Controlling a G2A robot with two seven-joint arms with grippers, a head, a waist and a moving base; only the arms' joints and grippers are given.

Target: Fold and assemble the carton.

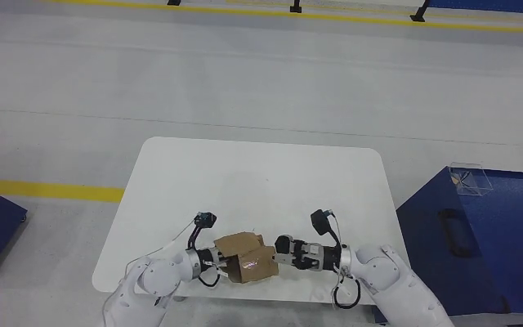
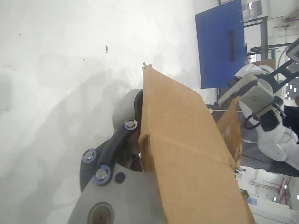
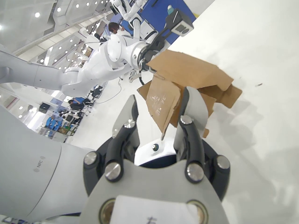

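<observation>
Setting: white table (image 1: 245, 172) in a large hall, with grey floor (image 1: 245, 73) around it and a blue cabinet (image 1: 458, 237) off to the right side.
Carton: the brown carton (image 1: 245, 257) sits near the table's near edge, between the two arms. It is only partly formed, its panels slanted and several flaps splayed outward.
Left claw: the left gripper (image 1: 214, 257) meets the carton's left end. One finger (image 2: 126, 108) lies flat against a wall panel and its partner is hidden behind the cardboard, so it reads as clamped on that wall.
Right claw: the right gripper (image 3: 160, 95) is about half open. A loose flap (image 3: 163, 108) with scuffed markings stands between its fingers (image 3: 130, 117), not pinched.
Step in hand: by my reading, the left arm braces the body while the right arm works this end flap inward.
Doing it well: the left clamp should hold firm and low so the body cannot slide. The right claw should close near the flap's crease rather than its free tip, then swing it along the fold line so it bends where scored.
Squareness: the walls want setting upright before any flap is tucked, or the flaps will probably not meet.
Risk: thin cardboard may buckle or tear at the ragged corner if pushed off the crease.
</observation>
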